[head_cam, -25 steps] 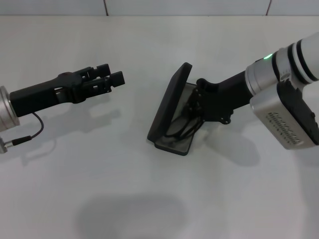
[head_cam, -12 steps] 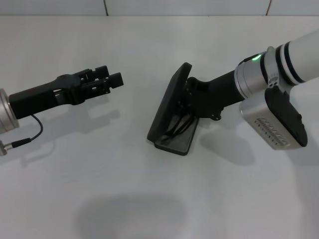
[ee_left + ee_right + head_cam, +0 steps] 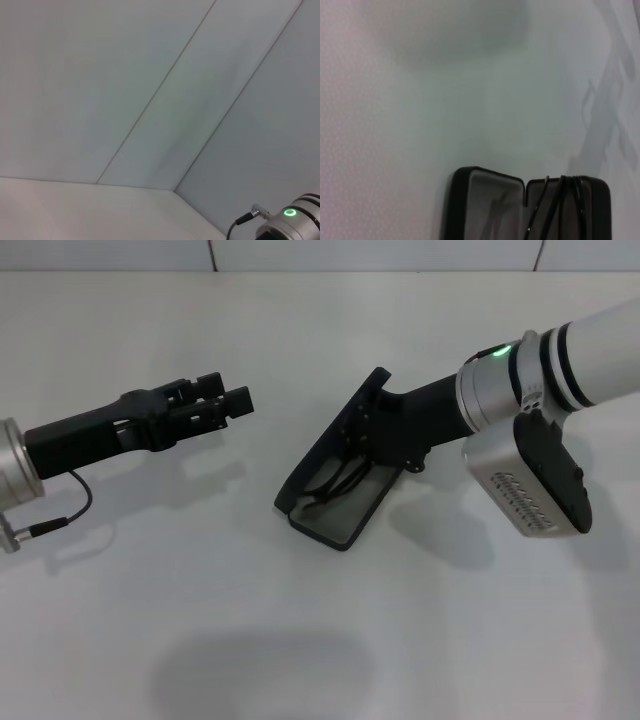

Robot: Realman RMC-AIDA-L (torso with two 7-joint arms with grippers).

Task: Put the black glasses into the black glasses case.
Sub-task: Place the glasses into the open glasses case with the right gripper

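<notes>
- Lying open on the table, the matte black hard hinged glasses case [image 3: 335, 515] has its lid tilted up on the side toward the robot's left and its grey-lined tray flat on the surface.
- The thin black-framed glasses [image 3: 335, 485] sit inside the tray; from the right wrist view their slender black arms [image 3: 555, 205] run across one grey-lined half of the case [image 3: 490, 205].
- The right gripper [image 3: 365, 435] is pushed in at the far end of the case, right against the lid and the glasses; I cannot tell whether its fingers are clenched or released.
- The left gripper [image 3: 225, 400] hangs above the table well to the left of the case, its fingers wide apart and holding nothing.
- The plain white table [image 3: 200, 590] carries soft shadows, and a pale tiled wall [image 3: 380, 254] stands behind it.
</notes>
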